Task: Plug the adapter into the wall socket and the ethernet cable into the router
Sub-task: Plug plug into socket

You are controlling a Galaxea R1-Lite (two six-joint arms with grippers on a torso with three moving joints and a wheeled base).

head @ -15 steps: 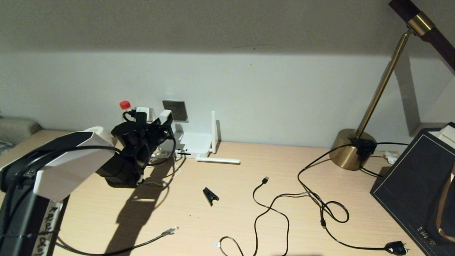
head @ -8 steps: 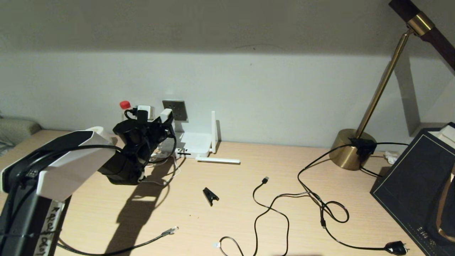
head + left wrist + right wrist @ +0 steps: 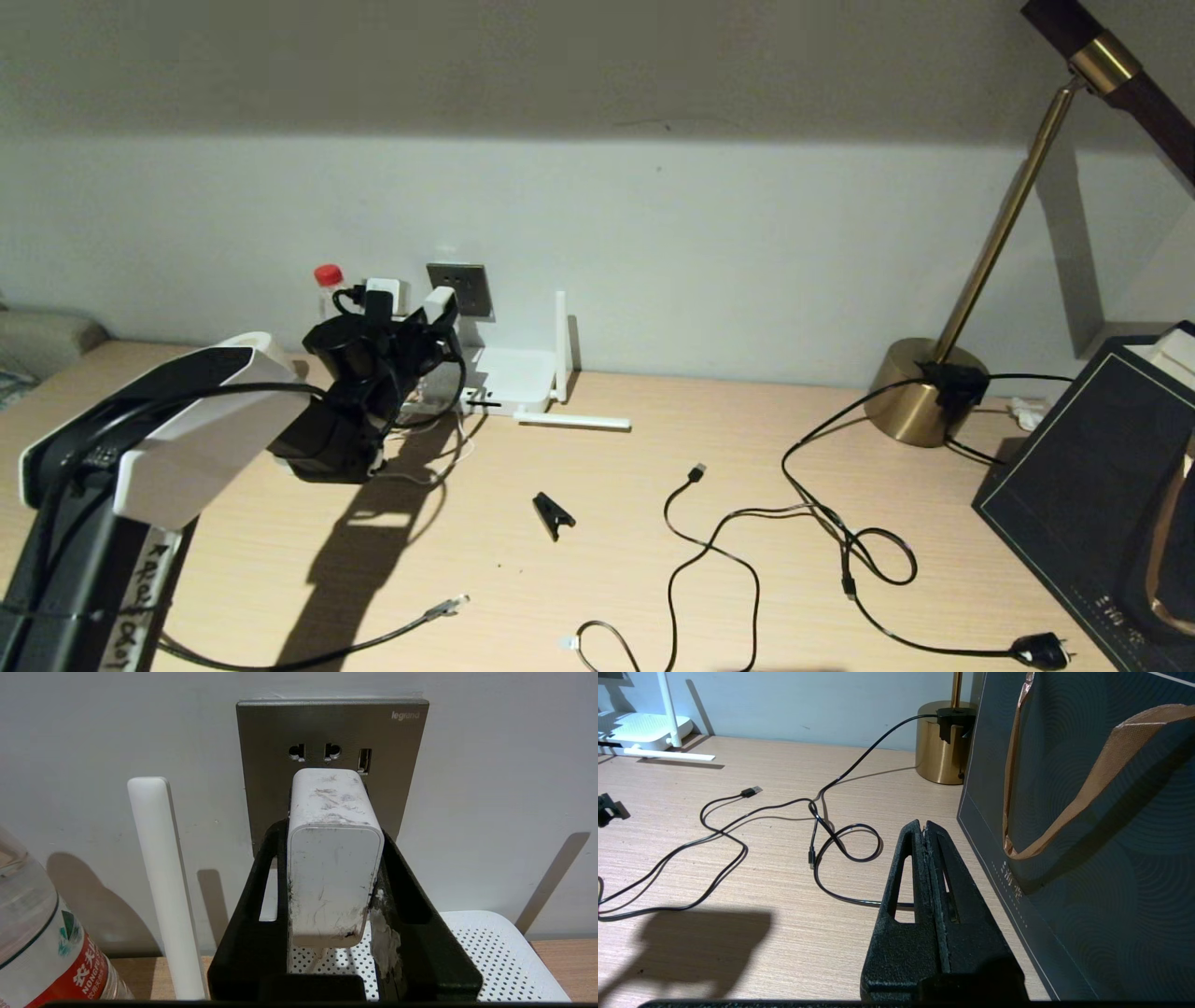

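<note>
Over the last second your left gripper (image 3: 334,905) has crept toward the wall, carrying the adapter (image 3: 332,858) with it. From that I judge you are in the final approach of the first step, with the plug not yet seated.

Nearest to you in the left wrist view, the two black fingers (image 3: 252,933) are pinched on the adapter's sides, and the scuffed white block stands up between them. Its thin cord drops away beneath the palm. Just below and beyond the fingers lies the router (image 3: 490,952), its perforated top showing between them and to their right, with one antenna (image 3: 161,882) upright off to one side and a water bottle (image 3: 42,952) further out on that side. Straight ahead of the adapter's far end is the wall socket (image 3: 271,788). The adapter's top edge sits just under the two round pin holes and the slot beside them, very close to the plate, but you cannot tell whether the prongs touch.

The left arm reaches forward and up from your left side, wrist level, fingers pointing at the wall.

The ethernet cable (image 3: 411,623) lies on the desk (image 3: 653,523) well behind that hand, connector free. Your right gripper (image 3: 927,833) is parked low over the desk beside the dark paper bag (image 3: 1087,835), fingers pressed together on nothing.
</note>
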